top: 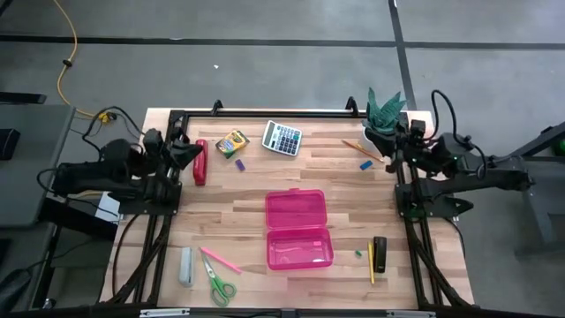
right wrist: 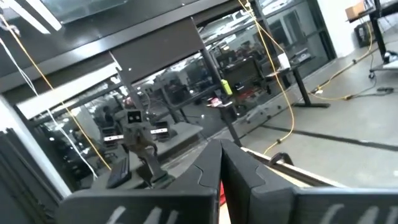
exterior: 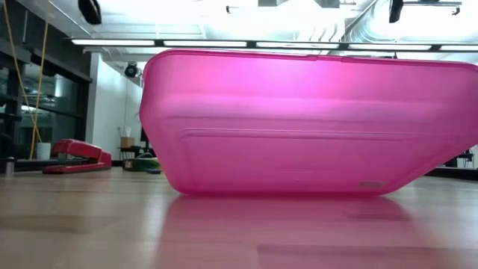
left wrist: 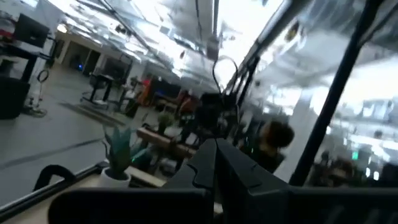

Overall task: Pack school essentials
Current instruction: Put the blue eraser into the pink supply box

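The open pink case [top: 298, 230] lies at the table's middle and fills the low view [exterior: 299, 127]. The yellow-green crayon box [top: 233, 142] and a purple eraser [top: 240, 164] lie at the far left. An orange pencil [top: 362, 148] and a blue eraser [top: 365, 164] lie at the far right. A pink pencil [top: 220, 261] and the green-handled scissors [top: 220, 284] lie at the near left. A yellow pencil [top: 371, 262] and a green eraser [top: 358, 253] lie at the near right. My left gripper [top: 187, 152] [left wrist: 215, 146] is shut and empty, raised at the left edge. My right gripper [top: 393, 157] [right wrist: 219, 148] is shut and empty, raised at the right edge.
A red stapler [top: 200, 162] lies just beside my left gripper and shows in the low view [exterior: 75, 155]. A calculator [top: 282, 137] lies at the far middle. A potted plant [top: 386, 110] stands at the far right corner. A grey object [top: 185, 266] and a black one [top: 380, 253] lie near the front.
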`<control>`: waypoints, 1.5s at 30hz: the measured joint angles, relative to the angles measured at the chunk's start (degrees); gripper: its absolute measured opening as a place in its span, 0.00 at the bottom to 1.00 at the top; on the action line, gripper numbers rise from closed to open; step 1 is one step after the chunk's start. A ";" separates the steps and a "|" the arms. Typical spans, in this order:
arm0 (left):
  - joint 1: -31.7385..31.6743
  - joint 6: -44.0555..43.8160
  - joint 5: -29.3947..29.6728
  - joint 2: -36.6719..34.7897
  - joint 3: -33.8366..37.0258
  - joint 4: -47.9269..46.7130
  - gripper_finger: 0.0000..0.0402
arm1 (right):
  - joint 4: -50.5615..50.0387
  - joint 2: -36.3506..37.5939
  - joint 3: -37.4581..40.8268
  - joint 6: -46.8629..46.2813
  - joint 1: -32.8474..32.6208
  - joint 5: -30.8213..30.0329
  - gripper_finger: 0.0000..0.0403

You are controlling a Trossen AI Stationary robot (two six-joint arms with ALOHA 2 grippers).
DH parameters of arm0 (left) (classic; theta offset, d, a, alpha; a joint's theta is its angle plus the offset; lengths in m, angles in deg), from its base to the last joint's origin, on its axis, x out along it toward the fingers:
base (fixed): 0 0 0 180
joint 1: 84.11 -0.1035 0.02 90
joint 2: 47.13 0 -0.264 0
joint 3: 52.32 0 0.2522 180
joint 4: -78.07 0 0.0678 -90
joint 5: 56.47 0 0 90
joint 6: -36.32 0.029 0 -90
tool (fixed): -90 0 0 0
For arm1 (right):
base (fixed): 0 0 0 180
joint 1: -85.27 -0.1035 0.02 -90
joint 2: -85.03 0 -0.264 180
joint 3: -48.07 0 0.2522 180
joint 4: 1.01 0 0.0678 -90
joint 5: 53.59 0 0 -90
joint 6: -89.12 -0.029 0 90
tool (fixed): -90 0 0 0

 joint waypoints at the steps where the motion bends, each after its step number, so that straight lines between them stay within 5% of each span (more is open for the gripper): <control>1: -0.01 0.58 -0.67 0.87 -1.13 -0.51 0.00 | 0.00 -0.96 -0.72 0.62 0.00 0.00 0.00; 8: -0.01 2.72 0.10 3.07 -2.55 1.45 0.00 | -7.36 -6.82 -4.23 -7.03 1.91 -10.03 0.05; 16: 0.00 4.31 0.86 3.03 -2.55 1.19 0.00 | -34.75 -12.85 -6.15 -29.51 4.70 -10.00 0.41; 21: 0.01 4.31 1.44 3.03 -2.55 1.08 0.00 | -48.80 -17.71 -5.73 -43.89 7.14 -4.16 0.57; 32: -0.01 4.33 2.24 3.03 -2.55 0.36 0.00 | -53.61 -28.07 -5.65 -53.67 10.23 -0.52 0.60; 45: -0.01 4.31 2.26 3.03 -2.55 0.38 0.00 | -57.15 -46.76 -5.62 -80.91 17.30 -3.45 0.60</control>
